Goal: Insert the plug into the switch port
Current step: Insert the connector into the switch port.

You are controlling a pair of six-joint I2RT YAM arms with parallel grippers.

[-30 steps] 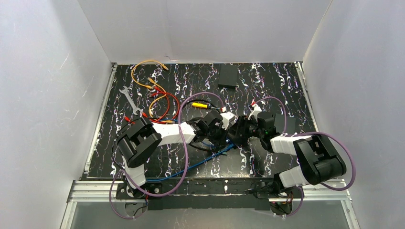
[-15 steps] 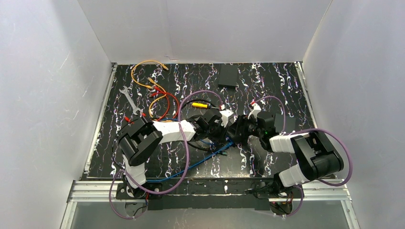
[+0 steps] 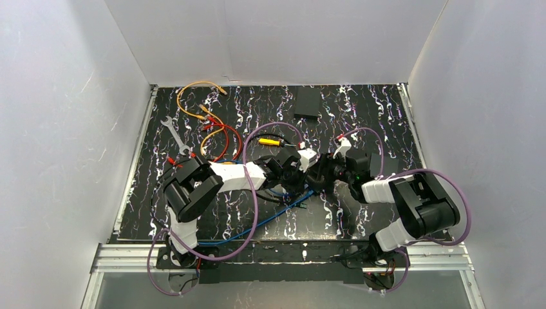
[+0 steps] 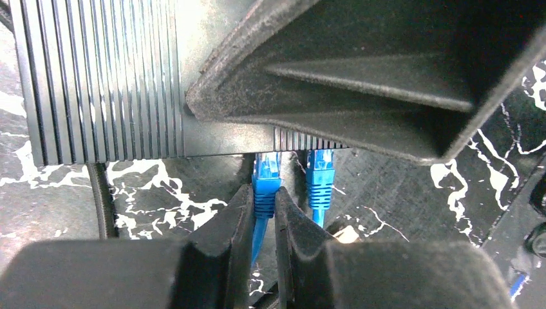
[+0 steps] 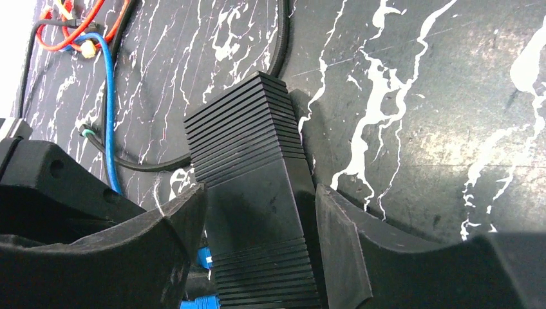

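Marbled black tabletop [image 3: 373, 109] — left claw [image 4: 263, 199] pinches blue plug [image 4: 266, 170], right claw [image 5: 261, 222] clamps ribbed switch [image 5: 244, 141].

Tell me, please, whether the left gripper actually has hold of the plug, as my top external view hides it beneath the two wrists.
Observer: Yes. The left gripper pinches a blue plug just behind its head, with the plug's tip at the edge of the switch.
Operator: Thank you. Is anything bracing the switch?
Observer: The right gripper clamps it, one finger against each long side.
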